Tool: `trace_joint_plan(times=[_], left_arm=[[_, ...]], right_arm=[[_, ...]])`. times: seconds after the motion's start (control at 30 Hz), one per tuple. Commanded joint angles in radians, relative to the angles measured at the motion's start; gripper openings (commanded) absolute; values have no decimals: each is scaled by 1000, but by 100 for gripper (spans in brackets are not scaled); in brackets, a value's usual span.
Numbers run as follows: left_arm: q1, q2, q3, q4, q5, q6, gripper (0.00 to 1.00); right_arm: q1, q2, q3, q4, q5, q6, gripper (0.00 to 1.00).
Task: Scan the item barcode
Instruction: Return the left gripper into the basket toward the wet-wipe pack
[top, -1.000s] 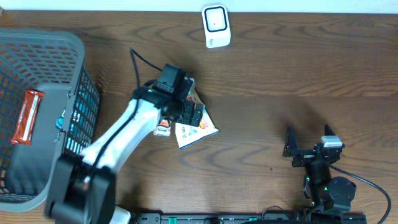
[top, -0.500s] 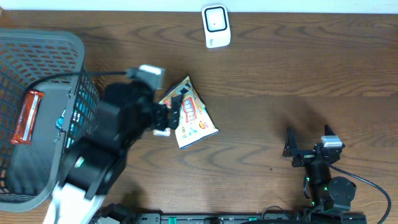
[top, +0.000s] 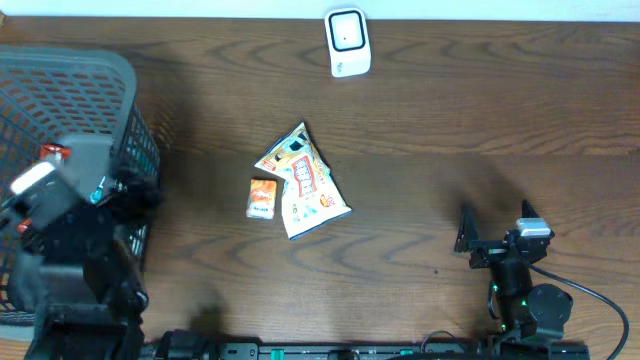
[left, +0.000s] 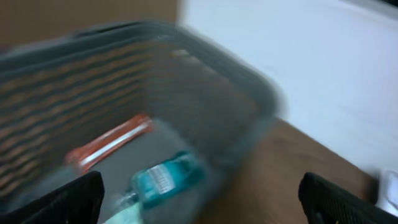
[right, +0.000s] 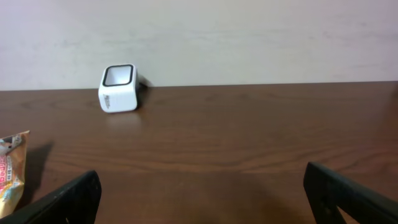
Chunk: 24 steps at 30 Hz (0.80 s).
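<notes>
A dark wooden table (top: 450, 110) runs up to a pale wall at its far edge. On the left stands a grey mesh basket (top: 70, 75), with the left arm (top: 70, 250) raised over its near side. The right arm (top: 520, 290) sits low at the near right.

The snack packet (top: 305, 185) lies flat near the middle of the table, printed face up and well apart from both arms. Its long axis runs from near to far, leaning a little left. The narrower end points toward the far edge, left of the white scanner (top: 348, 42) by the wall. A small orange pack (top: 262, 198) lies just beside the packet's left edge, lengthwise near to far.

The left gripper (left: 199, 202) is spread wide with nothing between its fingers. The right gripper (right: 202, 193) also stands wide and empty.

The left wrist view shows the basket's floor. There a red-orange bar (left: 109, 142) lies beside a teal thing (left: 165, 177), probably a bottle, though the picture is smeared. The right wrist view shows the scanner from the side, its dark window tilted up, and only a corner of the packet at its left edge.
</notes>
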Motion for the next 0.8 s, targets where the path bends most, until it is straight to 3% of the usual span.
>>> trace_joint_plan(times=[0.0, 0.43, 0.77], left_arm=[[120, 34, 17, -48, -2, -194, 100], [515, 318, 16, -137, 362, -200, 100], [625, 569, 15, -166, 420, -201, 100]], right_arm=[[5, -8, -3, -1, 3, 10, 99], [5, -8, -3, -1, 3, 10, 99], [5, -8, -3, -1, 3, 10, 99]])
